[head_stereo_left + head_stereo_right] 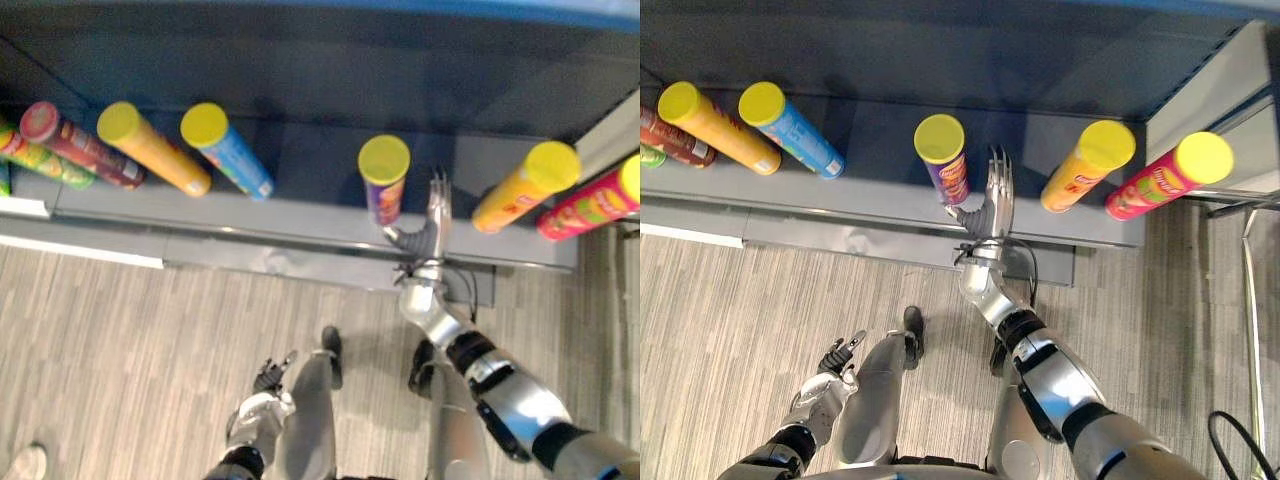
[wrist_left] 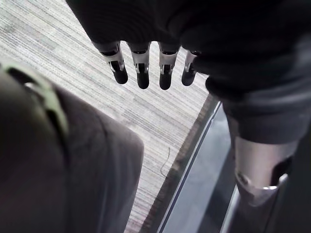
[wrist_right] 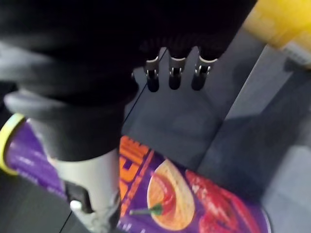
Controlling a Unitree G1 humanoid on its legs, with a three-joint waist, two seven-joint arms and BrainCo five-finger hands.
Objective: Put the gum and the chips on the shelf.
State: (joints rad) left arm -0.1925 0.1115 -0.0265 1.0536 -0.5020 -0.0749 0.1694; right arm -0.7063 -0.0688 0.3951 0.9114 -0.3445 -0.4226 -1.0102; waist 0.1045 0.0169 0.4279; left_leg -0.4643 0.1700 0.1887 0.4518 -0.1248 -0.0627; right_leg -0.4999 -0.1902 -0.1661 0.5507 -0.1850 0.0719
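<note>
1. Low in the frame, the left hand (image 1: 265,385) hangs over the striped grey floor (image 1: 120,330), fingers loose and nearly straight, holding nothing.
2. Up at centre right, the right hand (image 1: 437,220) reaches onto the grey shelf (image 1: 300,220). Its fingers (image 1: 438,195) are straight and together and point at the shelf's dark back.
3. And there's the chips can (image 1: 384,178), standing upright on the shelf just left of that hand.
4. The thumb (image 1: 397,236) angles off toward the can's base. It's very close, but whether it touches can't be made out.
5. Nothing is wrapped round the can. The hand is spread flat beside it, not gripping.
6. Now the can itself: a tall purple tube with a bright yellow lid (image 1: 384,158). The right wrist view shows orange lettering and pictures of a round chip and red chillies down its side.
7. Along the shelf to the left stand a blue can (image 1: 228,152), an orange can (image 1: 152,148) and a dark red can (image 1: 85,146). A green can (image 1: 40,160) sits at the far left edge.
8. To the right of the hand stand a yellow-orange can (image 1: 525,187) and a pink can (image 1: 590,207), both well apart from the purple one.
</note>
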